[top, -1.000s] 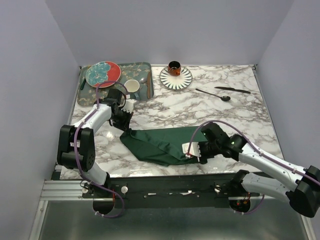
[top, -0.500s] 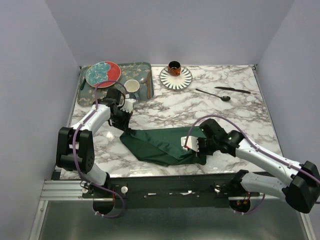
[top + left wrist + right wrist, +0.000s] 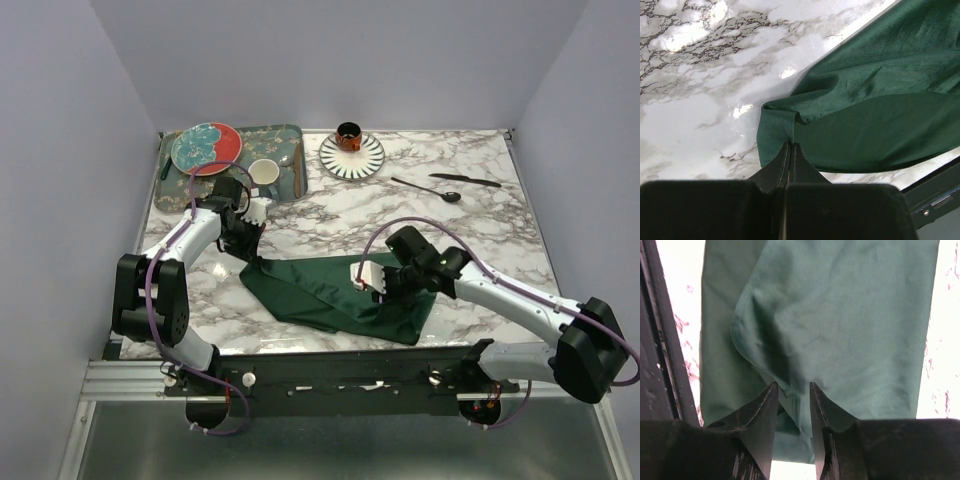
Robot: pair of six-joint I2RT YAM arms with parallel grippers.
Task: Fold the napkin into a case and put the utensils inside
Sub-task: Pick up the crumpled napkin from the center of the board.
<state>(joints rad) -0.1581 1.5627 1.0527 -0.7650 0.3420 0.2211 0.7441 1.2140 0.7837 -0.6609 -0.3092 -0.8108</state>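
No text, label, brand or number can be read anywhere.

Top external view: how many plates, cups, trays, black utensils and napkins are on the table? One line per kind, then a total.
Plates: 2 (red-and-teal plate, striped plate)
Cups: 2 (white cup, brown cup)
Trays: 1 (tray)
Black utensils: 2 (nearer utensil, farther utensil)
Napkins: 1 (napkin)
Total: 8
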